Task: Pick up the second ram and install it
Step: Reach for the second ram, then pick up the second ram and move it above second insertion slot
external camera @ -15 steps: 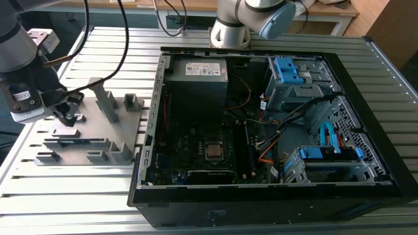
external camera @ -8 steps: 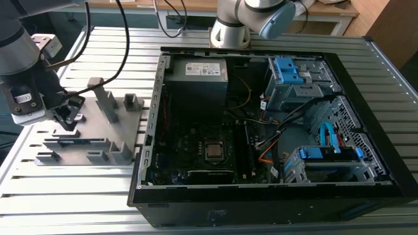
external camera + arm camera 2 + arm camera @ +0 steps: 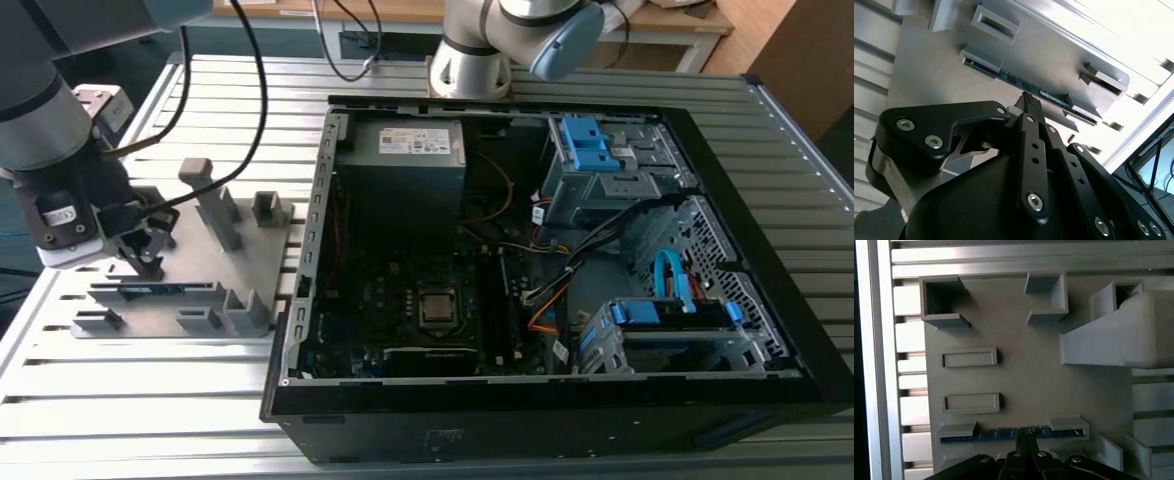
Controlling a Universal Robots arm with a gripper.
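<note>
The second ram (image 3: 158,289) stands on edge in a slot of the grey holder block (image 3: 263,256), at the exterior view's left. Its dark green-blue edge runs between two slot posts in both wrist views (image 3: 1004,432) (image 3: 1054,97). My gripper (image 3: 142,262) hangs straight above the stick's middle, its black tip (image 3: 1026,439) (image 3: 1029,100) at the ram's top edge. Whether it touches the stick is unclear. The holder block (image 3: 1029,370) has several other slots with nothing in them.
An open black computer case (image 3: 787,330) lies on the slatted aluminium table (image 3: 147,400), its motherboard (image 3: 414,290) facing up, right of the holder block. A tall grey post (image 3: 214,205) rises on the holder behind my gripper. A second arm's base (image 3: 470,55) stands beyond the case.
</note>
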